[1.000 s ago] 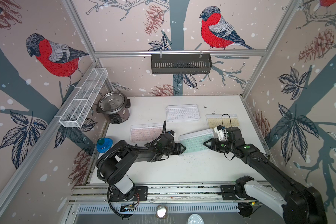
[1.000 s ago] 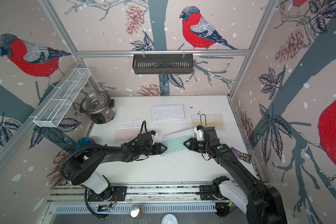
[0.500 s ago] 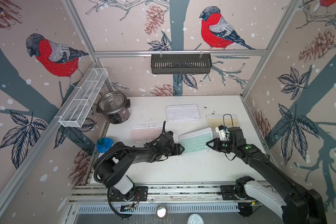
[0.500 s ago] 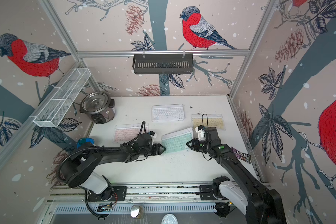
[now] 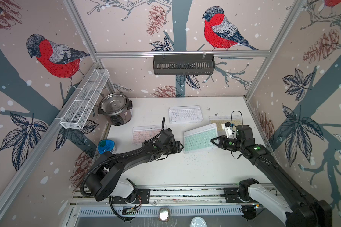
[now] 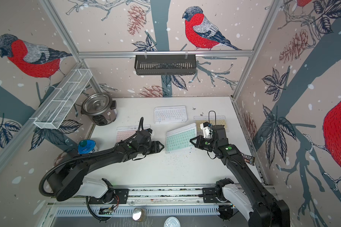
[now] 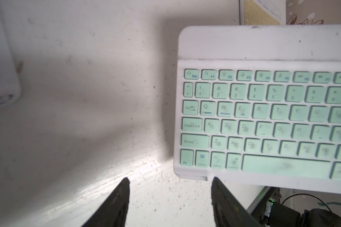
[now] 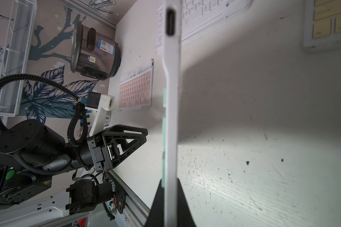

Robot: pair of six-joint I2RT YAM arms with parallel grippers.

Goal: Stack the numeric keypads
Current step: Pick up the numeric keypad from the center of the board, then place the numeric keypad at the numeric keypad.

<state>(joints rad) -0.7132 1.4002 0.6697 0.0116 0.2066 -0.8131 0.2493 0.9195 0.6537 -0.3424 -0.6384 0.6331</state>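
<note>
Four numeric keypads are visible on the white table (image 5: 185, 171).

1. White keypad (image 5: 185, 114): lies flat toward the back wall, near the table's middle.
2. Yellow keypad (image 5: 218, 119): lies flat toward the right wall. The right arm's wrist camera covers part of it in both top views.
3. Pink keypad (image 5: 144, 135): lies flat on the left side, in front of the rice cooker (image 5: 115, 109). The left arm crosses its near right corner.
4. Mint-green keypad (image 5: 200, 138): sits between the two grippers with its keys facing up, turned at an angle to the other three.

The three flat keypads lie apart from one another.

Right gripper (image 8: 170, 182): clamped on the short right-hand edge of the mint-green keypad. In the right wrist view the keypad appears edge-on, with one finger (image 8: 158, 204) on its key side and the other on its underside. The keypad is raised off the table and casts a shadow on the surface below.

Left gripper (image 7: 170, 179): jaws parted, with nothing between them. It sits just beside the left short edge of the mint-green keypad, near the front corner. In the left wrist view one fingertip (image 7: 218, 190) meets the keypad's near edge close to the Fn key. Whether they actually touch cannot be told.
</note>
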